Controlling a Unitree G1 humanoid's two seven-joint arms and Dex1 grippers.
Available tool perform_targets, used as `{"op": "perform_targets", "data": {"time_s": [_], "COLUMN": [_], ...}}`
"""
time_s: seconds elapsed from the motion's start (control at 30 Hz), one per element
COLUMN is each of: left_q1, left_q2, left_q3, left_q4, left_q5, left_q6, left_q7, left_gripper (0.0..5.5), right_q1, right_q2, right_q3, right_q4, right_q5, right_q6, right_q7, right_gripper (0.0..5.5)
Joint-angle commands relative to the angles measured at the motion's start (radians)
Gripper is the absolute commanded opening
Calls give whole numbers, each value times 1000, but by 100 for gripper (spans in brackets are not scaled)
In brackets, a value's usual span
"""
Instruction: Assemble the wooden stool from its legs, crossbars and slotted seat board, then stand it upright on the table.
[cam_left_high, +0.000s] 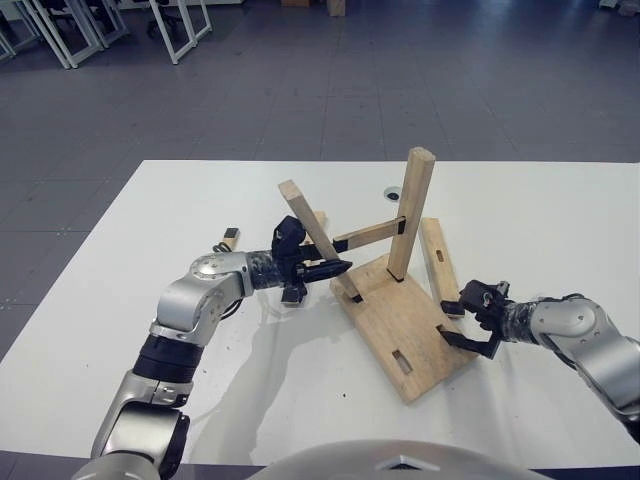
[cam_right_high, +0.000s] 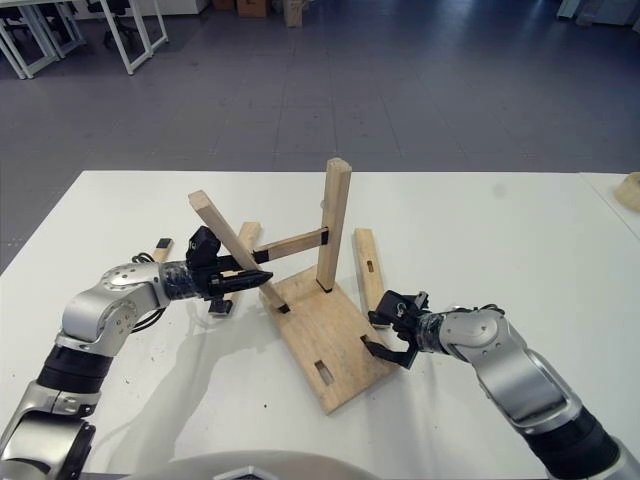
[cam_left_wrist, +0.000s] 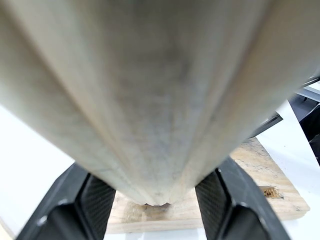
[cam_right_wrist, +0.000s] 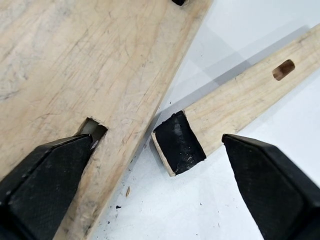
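White worktop (cam_left_high: 560, 200) beneath all. Flat on it, slotted seat board (cam_left_high: 400, 325). Standing at board's far end: upright leg (cam_left_high: 412, 215); alongside, tilted leg (cam_left_high: 312, 232) leaning away leftward, black foot on board. Flat just beside board's right edge: loose leg (cam_left_high: 436, 255). Bridging the two raised legs: crossbar (cam_left_high: 370, 235). Left claw (cam_left_high: 338, 268) pinching tilted leg. Right claw (cam_left_high: 452, 322) spread, straddling board's edge and loose leg's black end.
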Motion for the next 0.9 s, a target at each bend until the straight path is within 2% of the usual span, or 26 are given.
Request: {"op": "perform_targets", "data": {"time_s": [0.03,0.23,0.4,0.6,0.67,0.77,0.9], "left_q1": [5,17,20,20,21,23,25], "left_q2": [8,30,71,59,60,71,78], "left_q3": [-94,-164,-246,-267,-287,-302,-303], "left_q4": [75,53,51,122,137,120,119], "left_q5": [61,107,118,177,213,222,223], "left_q6": [74,57,115,64,50,50,36], "left_q7": [-42,-57,-91,-23,8,22,34], "left_gripper": [206,206,206,206,206,206,206], "right_q1": [-4,-2,-10,-25,-46,-116,-160], "right_q2": [26,31,40,63,106,233,292], "right_q3": [33,33,35,5,-55,-224,-322], "right_q4": [7,5,4,-7,-15,-46,-56], "right_q5": [-12,-15,-15,8,52,207,306], "right_q6": [14,18,19,14,48,179,280], "right_q7": [-3,-3,0,1,-11,-29,-62], "right_gripper": [481,481,481,481,481,481,481]}}
